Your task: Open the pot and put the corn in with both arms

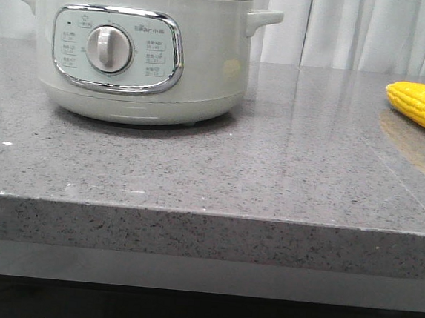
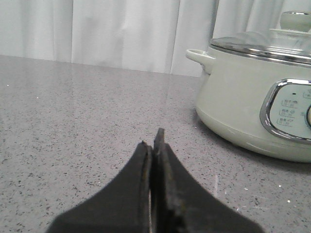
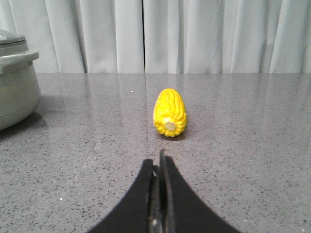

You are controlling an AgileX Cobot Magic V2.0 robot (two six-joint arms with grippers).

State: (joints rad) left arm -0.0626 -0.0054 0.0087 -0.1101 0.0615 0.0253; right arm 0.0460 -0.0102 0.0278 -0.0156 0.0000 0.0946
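Pot [image 1: 140,45], round, cream-white, steel-rimmed, glass lid [image 2: 272,43] on, at left of speckled grey stone bench [image 1: 271,171]; white pleated curtain [image 3: 194,34] behind. Corn [image 1: 422,107], knobbly yellow cob, lying far right. Left tool [image 2: 154,141] and right tool [image 3: 158,162] pinched together, empty.

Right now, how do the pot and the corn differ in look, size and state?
The pot is cream-white and smooth; the corn is bright yellow with rows of kernels. The pot is far larger than the corn. The pot stands upright with its lid on; the corn lies on its side. Both rest on the grey table, apart from each other, and neither is held by a gripper.
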